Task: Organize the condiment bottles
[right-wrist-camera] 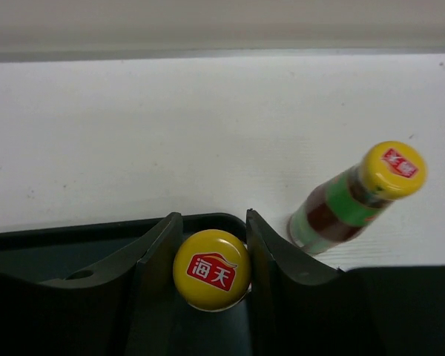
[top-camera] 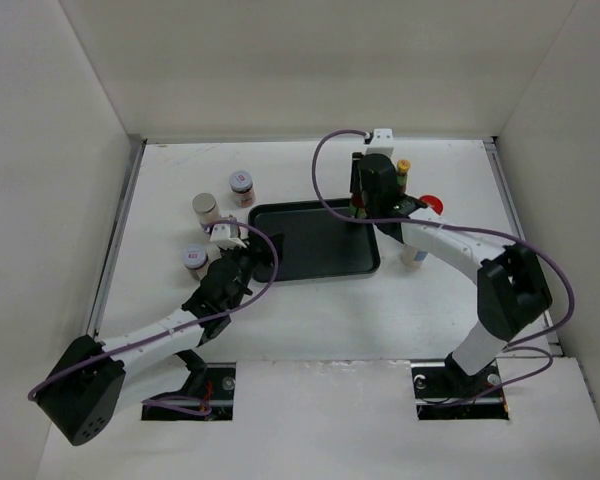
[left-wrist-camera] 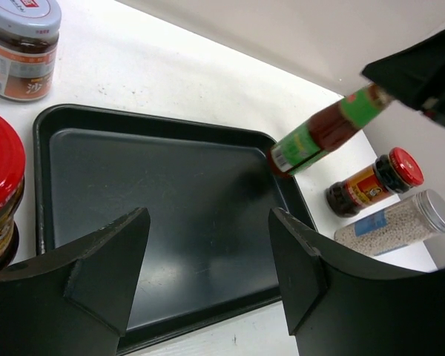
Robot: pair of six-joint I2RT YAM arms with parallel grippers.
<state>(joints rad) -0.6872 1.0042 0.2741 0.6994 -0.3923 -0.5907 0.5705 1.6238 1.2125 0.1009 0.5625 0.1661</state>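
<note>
The white worktop carries a black tray at its middle. The left end effector hangs over the tray's left edge, released, its fingers spread wide with nothing between them. The right end effector is over the tray's far right corner, clenched on the yellow-capped top of a sauce bottle. Whether the bottle's foot touches the tray I cannot tell. Between the tray and the worktop's left edge stand a white-lidded jar, a silver-capped shaker, a second white-lidded jar, and a red-lidded jar just beside the left fingers. Between the tray and the worktop's right edge stand a second red-lidded jar, a second shaker and, nearest the far edge, a second sauce bottle, upright and just beside the tray's corner.
</note>
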